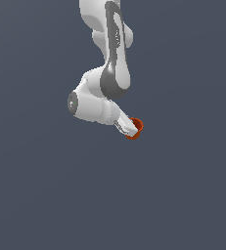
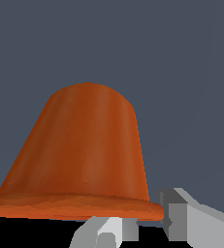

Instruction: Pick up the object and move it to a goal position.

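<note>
The object, a small red-orange cup [image 1: 137, 127], sits at the tip of my white gripper [image 1: 130, 128] in the exterior view, partly covered by the fingers. My arm reaches down from the top and bends toward the exterior view's right. In the wrist view the cup [image 2: 84, 155] fills about a third of the frame, its closed base pointing away from the camera and its wide rim nearest to it. One grey finger [image 2: 181, 215] stands just outside the rim and another [image 2: 106, 232] lies under it. The fingers look shut on the cup's rim.
A flat, uniform dark grey-blue surface [image 1: 183, 195] fills everything around the arm. No other object or container shows in either view.
</note>
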`<state>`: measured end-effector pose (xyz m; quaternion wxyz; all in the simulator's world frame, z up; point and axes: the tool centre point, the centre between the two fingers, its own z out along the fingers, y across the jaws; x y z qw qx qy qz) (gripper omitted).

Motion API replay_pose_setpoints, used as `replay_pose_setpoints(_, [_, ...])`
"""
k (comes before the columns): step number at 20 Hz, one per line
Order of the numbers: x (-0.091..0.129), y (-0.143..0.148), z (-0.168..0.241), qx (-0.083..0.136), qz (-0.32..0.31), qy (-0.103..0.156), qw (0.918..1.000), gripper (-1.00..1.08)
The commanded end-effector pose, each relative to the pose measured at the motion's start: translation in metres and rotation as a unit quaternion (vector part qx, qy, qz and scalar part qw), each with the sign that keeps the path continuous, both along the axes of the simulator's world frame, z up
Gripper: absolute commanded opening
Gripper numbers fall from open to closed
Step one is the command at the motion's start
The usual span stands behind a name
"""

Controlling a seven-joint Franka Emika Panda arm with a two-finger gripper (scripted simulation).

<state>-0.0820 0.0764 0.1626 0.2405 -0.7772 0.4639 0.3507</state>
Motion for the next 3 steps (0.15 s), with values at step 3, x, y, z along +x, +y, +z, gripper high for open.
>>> replay_pose_setpoints(3, [-0.0034, 0.0029, 0.0037, 0.0, 0.0, -0.001, 1.0, -1.0])
